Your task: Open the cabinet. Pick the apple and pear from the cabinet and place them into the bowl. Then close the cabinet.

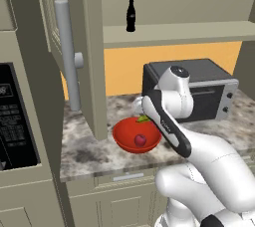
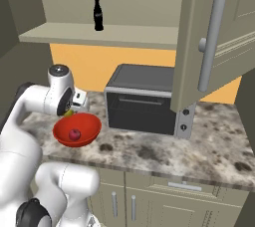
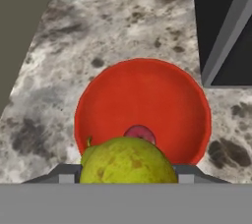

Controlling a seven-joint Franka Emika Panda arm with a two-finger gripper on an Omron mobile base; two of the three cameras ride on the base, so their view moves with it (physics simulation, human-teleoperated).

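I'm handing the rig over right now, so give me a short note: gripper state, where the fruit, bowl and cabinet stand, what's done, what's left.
Gripper: shut on the pear, held above the bowl.
Apple: already in the bowl on the counter, beside the toaster oven.
Cabinet: both doors open; a cola bottle stands on its shelf.
Done: cabinet opened, apple placed, pear picked.
Left: release the pear into the bowl, then close the cabinet.

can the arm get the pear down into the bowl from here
Probably yes: the jaws hold the pear right above the red bowl, with only the apple inside and open bowl floor beside it.
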